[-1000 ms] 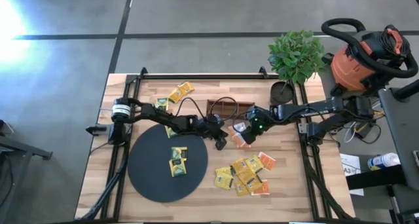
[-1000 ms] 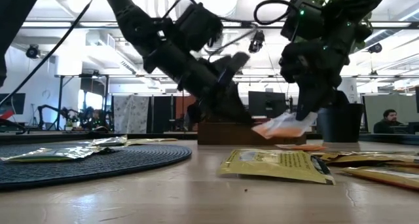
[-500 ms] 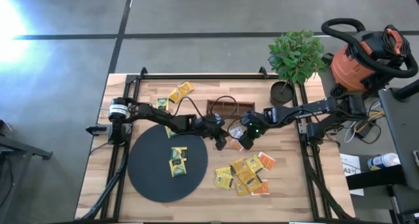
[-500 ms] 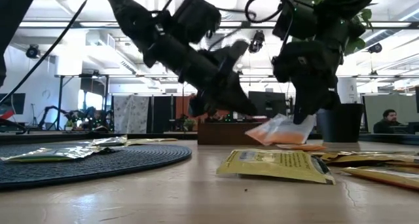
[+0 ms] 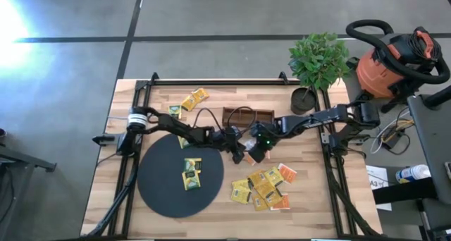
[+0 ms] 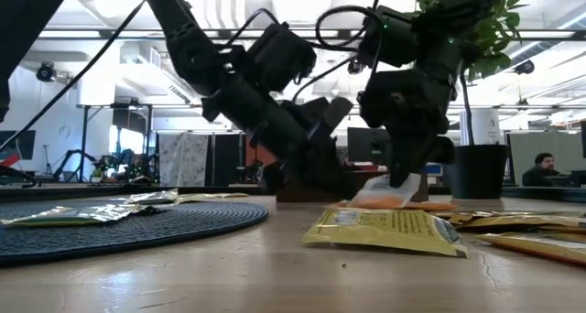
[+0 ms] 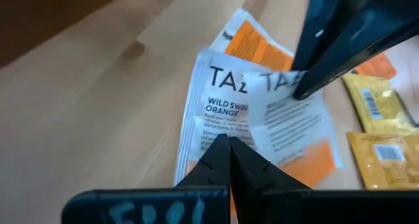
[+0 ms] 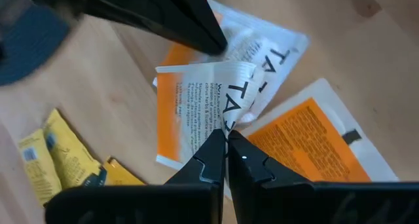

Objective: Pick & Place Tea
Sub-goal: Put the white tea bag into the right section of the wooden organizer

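The tea is small paper sachets. Near the table's middle, my right gripper (image 5: 256, 154) (image 8: 226, 137) is shut on a white-and-orange sachet (image 8: 193, 112) (image 6: 389, 194). Just to its left, my left gripper (image 5: 238, 153) (image 7: 227, 144) is shut, its tips low over another white-and-orange sachet (image 7: 213, 109) that lies flat on the wood. A third orange one (image 8: 308, 142) lies flat beside them. Two yellow sachets (image 5: 192, 172) lie on the black disc (image 5: 158, 181). Several more (image 5: 262, 188) lie in a heap toward the near right. My left gripper's shut tips stand at the near edge of the flat sachet (image 7: 208, 140); whether they touch it, I cannot tell. My right gripper pinches its sachet's printed end (image 8: 230, 112) between both fingers, coming steeply from above. That end curls up at the fingers. The sachet hangs tilted, its lower end (image 6: 385, 203) on the sachets lying on the table.
A brown wooden tray (image 5: 246, 115) stands just beyond the grippers. Yellow sachets (image 5: 192, 100) lie at the far left. A potted plant (image 5: 317, 61) stands at the far right corner. The two arms' fingers are close together over the same sachets.
My left gripper has sunk toward the table onto the flat sachet. My right gripper has gone toward the table's left and a little down with its sachet, which was lifted clear before and now rests its lower end on the sachets below.
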`<control>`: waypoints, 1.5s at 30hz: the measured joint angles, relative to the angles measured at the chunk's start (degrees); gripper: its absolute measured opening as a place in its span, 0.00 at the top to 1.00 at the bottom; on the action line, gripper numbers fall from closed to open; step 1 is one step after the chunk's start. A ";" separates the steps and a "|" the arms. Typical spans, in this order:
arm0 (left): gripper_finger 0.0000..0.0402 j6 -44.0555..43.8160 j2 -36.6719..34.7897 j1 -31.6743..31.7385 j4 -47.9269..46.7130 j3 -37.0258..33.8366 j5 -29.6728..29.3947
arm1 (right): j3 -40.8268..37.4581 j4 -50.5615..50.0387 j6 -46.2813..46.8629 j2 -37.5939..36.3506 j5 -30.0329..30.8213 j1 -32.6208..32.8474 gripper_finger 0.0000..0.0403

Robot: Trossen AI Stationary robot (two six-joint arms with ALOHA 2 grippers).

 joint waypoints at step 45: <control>1.00 -6.61 -26.57 -3.15 -13.18 -11.99 -17.12 | 19.25 -29.13 -57.29 -3.64 21.07 -17.67 0.98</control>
